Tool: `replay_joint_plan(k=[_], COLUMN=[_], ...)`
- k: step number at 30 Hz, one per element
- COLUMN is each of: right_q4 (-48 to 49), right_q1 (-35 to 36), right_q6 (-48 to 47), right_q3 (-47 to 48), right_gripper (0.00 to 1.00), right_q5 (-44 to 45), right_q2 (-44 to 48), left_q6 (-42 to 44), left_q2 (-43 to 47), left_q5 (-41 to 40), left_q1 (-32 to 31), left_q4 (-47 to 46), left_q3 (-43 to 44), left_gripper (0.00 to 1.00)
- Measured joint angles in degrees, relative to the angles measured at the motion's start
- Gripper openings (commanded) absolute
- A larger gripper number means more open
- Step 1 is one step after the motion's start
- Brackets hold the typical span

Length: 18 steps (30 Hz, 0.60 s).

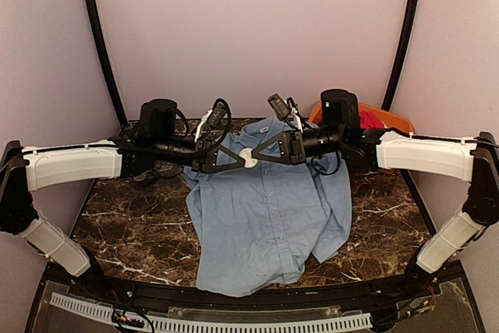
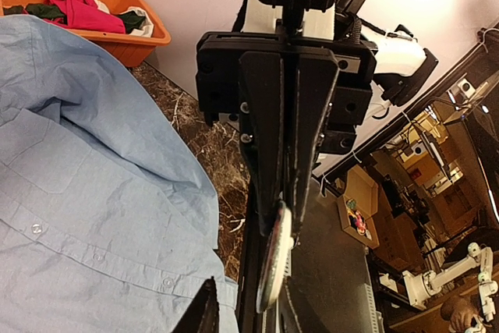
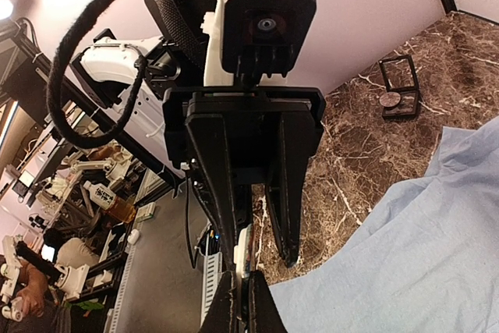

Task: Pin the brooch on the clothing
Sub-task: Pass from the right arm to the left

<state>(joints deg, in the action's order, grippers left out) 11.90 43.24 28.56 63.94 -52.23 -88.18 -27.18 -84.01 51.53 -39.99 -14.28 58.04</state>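
Both grippers: you have them tip to tip in mid-air over the collar end of the shirt, the left gripper (image 3: pixel 265 256) coming in from the left and the right gripper (image 2: pixel 284 202) from the right.
Right fingers: clenched flat together on the brooch (image 2: pixel 273 263), which juts edge-on from their tips.
Left fingers: parted, one on each side of the brooch. You can see a gap to the nearer finger (image 2: pixel 205 311), but you cannot tell whether the other touches the disc.
Brooch: off the cloth, held up between the two arms.
Shirt (image 1: pixel 265 224): light blue, spread front-up on the marble table (image 1: pixel 132 224), collar at the far end.
Far right: orange bin (image 2: pixel 132 51) holding a red garment (image 2: pixel 74 1).
Far left: small black-framed case (image 3: pixel 401 83) on the marble.
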Motion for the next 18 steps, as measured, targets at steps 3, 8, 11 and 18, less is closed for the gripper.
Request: replay_joint_plan(k=[3, 8, 11, 18], right_q4=[-0.2, -1.6, -2.1, -1.7], right_q1=[0.2, 0.3, 0.4, 0.9], right_q6=[-0.4, -1.1, -1.4, -0.3], right_q3=[0.0, 0.0, 0.0, 0.0], right_gripper=[0.00, 0.00, 0.09, 0.34], right_q5=[0.2, 1.0, 1.4, 3.0], right_q2=[0.0, -0.6, -0.9, -1.0], left_q6=[0.1, 0.2, 0.2, 1.1], left_q2=[-0.4, -0.9, -1.1, -1.0], left_q5=[-0.4, -0.8, -0.8, -2.7], left_q1=[0.0, 0.0, -0.1, -0.2], left_q4=[0.7, 1.3, 1.4, 2.0], left_q3=[0.0, 0.0, 0.0, 0.0], left_gripper=[0.19, 0.07, 0.01, 0.01])
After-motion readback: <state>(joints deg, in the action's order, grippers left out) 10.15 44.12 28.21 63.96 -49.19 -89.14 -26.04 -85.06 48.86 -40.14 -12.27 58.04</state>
